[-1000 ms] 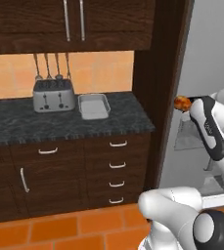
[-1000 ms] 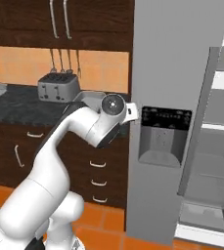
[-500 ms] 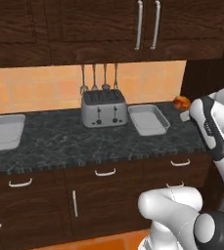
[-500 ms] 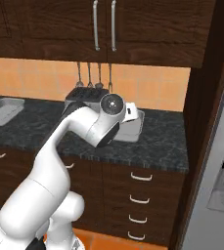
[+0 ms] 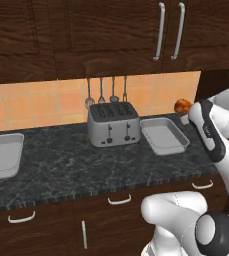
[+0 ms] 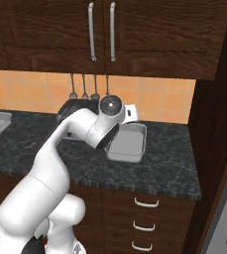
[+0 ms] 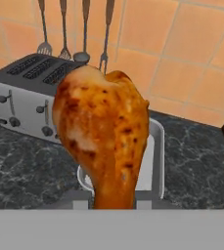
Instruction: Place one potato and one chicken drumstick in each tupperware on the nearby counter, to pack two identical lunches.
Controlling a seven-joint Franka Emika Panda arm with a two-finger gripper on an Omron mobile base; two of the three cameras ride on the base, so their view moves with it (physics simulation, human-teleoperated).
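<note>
My gripper (image 5: 185, 113) is shut on an orange-brown chicken drumstick (image 5: 182, 105), held in the air above the counter's right part. In the hand view the drumstick (image 7: 103, 134) stands fat end up and the fingertips show on both sides of its thin end. A pale grey tupperware (image 5: 163, 135) lies on the dark marbled counter (image 5: 86, 170) right of the toaster, below and left of the drumstick; the same tupperware (image 7: 155, 146) peeks out behind the meat, and it is the tupperware (image 6: 128, 143) beyond the arm. A second tupperware (image 5: 2, 156) sits at the counter's far left. The potato is out of view.
A silver four-slot toaster (image 5: 113, 124) stands against the orange tiled wall with several utensils (image 5: 106, 92) hanging above it. Dark wall cabinets (image 5: 111, 35) hang overhead. A tall dark panel (image 6: 219, 114) bounds the counter on the right. Drawers with silver handles (image 6: 145, 202) lie below.
The base has driven left along the counter, so the whole scene has shifted: fridge out of view, toaster now central and both trays in view. The drumstick stays in the shut gripper.
</note>
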